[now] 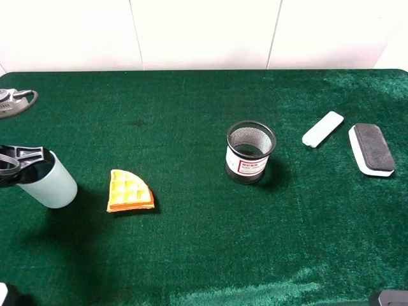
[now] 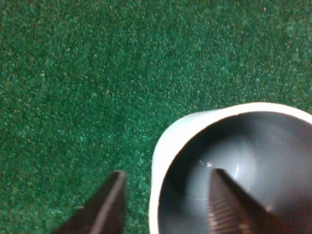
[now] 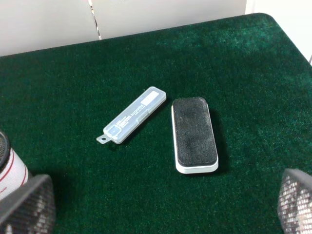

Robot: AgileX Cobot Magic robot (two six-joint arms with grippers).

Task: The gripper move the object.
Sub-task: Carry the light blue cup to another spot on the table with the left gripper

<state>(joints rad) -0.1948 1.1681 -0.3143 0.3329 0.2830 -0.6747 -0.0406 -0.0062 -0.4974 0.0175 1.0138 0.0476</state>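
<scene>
Pale blue-green cup [image 1: 52,182] far left of mesh holder [image 1: 250,153], by counter [image 1: 204,255] edge, leaning. Left tool [image 2: 168,174] open astride cup rim: one finger [image 2: 229,204] inside, other finger [image 2: 105,209] outside, green showing between it and wall. Waffle wedge [image 1: 129,191] between cup and holder. Right of holder: clear flat case [image 1: 322,129], then eraser [image 1: 372,149]. Right tool [image 3: 163,197] spread wide, holding nothing. Counter covered in deep green plush; white panelled wall [image 1: 204,32] behind.

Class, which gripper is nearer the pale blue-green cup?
Left. The left gripper straddles the rim of the cup, one finger inside, one outside. The right gripper hangs far off, by the eraser and the plastic case.
</scene>
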